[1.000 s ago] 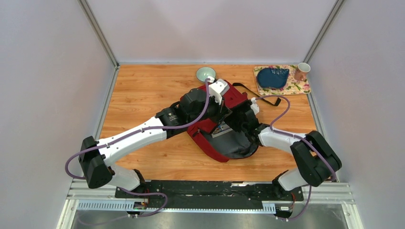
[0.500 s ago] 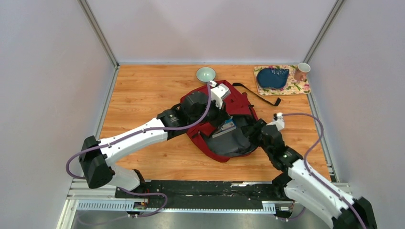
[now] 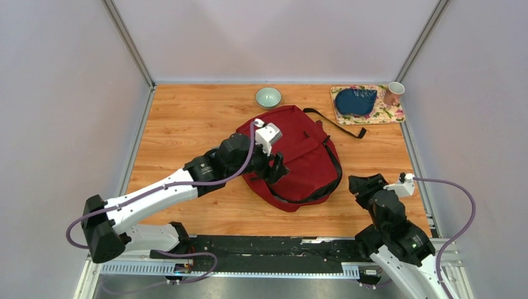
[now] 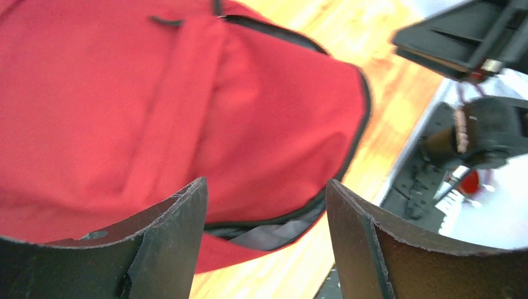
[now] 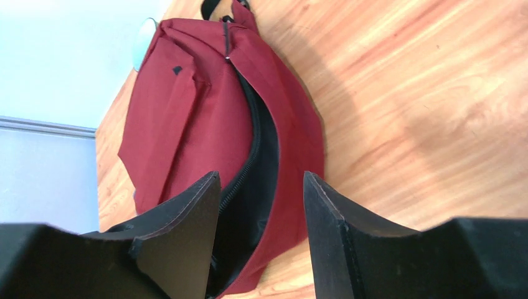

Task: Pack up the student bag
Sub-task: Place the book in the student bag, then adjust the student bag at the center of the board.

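Student bag [image 3: 308, 152] lies on tabletop [image 3: 187, 118], zip partly open. L tool [image 3: 277, 169] above its left edge, R tool [image 3: 364, 184] beside bag; both w/ jaws apart, empty.

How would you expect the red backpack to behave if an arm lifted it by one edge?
Probably floppy: the backpack lies slumped in soft fabric, so it should sag. Its zipper opening gapes, so anything inside might spill. It seems unlikely to roll.

One student bag [image 3: 305, 156], one bowl [image 3: 268, 97], one cup [image 3: 393, 93], one mat [image 3: 389, 114], seemingly one pouch [image 3: 355, 101].
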Robot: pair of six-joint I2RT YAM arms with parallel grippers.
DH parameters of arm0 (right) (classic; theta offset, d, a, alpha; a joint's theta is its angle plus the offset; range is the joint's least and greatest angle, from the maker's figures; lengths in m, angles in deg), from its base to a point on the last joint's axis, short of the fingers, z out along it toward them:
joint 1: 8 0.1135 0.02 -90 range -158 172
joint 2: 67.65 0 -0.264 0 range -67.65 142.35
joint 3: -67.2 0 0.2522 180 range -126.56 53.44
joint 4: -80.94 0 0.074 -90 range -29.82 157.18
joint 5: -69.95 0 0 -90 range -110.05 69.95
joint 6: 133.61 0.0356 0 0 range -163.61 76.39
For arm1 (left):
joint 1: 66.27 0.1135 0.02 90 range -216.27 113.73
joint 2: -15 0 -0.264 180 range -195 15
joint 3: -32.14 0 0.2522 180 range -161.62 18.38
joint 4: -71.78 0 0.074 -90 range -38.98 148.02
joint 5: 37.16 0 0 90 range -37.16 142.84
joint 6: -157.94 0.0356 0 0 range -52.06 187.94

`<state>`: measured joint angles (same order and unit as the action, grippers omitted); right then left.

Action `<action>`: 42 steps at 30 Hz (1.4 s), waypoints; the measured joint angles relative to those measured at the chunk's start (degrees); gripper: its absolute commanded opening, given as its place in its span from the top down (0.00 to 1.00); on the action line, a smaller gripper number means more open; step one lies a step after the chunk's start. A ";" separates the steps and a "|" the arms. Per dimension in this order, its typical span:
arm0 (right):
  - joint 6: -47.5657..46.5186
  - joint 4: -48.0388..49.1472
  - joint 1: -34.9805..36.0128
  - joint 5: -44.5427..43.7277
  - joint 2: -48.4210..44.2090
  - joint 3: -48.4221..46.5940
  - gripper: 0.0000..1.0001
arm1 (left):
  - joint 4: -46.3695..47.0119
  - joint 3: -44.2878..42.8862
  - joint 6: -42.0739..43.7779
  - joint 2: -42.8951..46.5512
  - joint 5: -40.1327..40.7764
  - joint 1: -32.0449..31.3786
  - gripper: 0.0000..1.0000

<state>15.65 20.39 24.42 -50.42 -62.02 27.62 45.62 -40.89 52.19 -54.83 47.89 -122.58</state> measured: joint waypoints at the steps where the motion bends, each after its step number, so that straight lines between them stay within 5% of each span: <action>1: 0.31 -1.60 0.00 -0.24 -0.50 -0.33 0.45 | -0.13 1.27 -0.07 1.73 1.53 0.28 0.23; 8: -1.36 -4.15 -0.04 1.44 2.27 -5.01 0.46 | 0.83 14.58 -5.79 9.27 6.71 12.96 0.23; 14: -5.97 4.57 -0.07 13.57 14.05 -10.10 0.46 | 0.90 21.88 -12.02 8.70 5.84 20.06 0.23; 23: -9.79 10.51 -0.04 26.29 20.87 -11.98 0.46 | 7.78 24.72 -19.41 2.25 1.33 27.02 0.26; 32: -10.51 11.10 -0.04 30.18 20.79 -14.03 0.45 | 13.27 24.37 -23.12 -9.42 -3.17 29.33 0.30; 35: -10.56 11.13 -0.04 30.51 20.90 -14.03 0.45 | 15.30 24.20 -24.26 -12.83 -4.26 29.44 0.38; 38: -10.71 11.37 -0.04 31.06 21.51 -14.03 0.44 | 17.46 23.82 -25.53 -15.91 -5.66 29.79 0.67; 40: -10.91 11.87 -0.04 31.69 22.49 -14.03 0.44 | 18.95 23.30 -26.12 -17.81 -6.45 29.97 0.97; 42: -11.21 12.50 -0.04 32.96 24.15 -14.03 0.44 | 20.68 23.08 -26.93 -19.19 -7.50 30.25 1.00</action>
<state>4.44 32.90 24.38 -17.46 -37.87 13.59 66.29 -17.81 25.27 -74.02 40.39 -92.33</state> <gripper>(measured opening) 0.553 0.080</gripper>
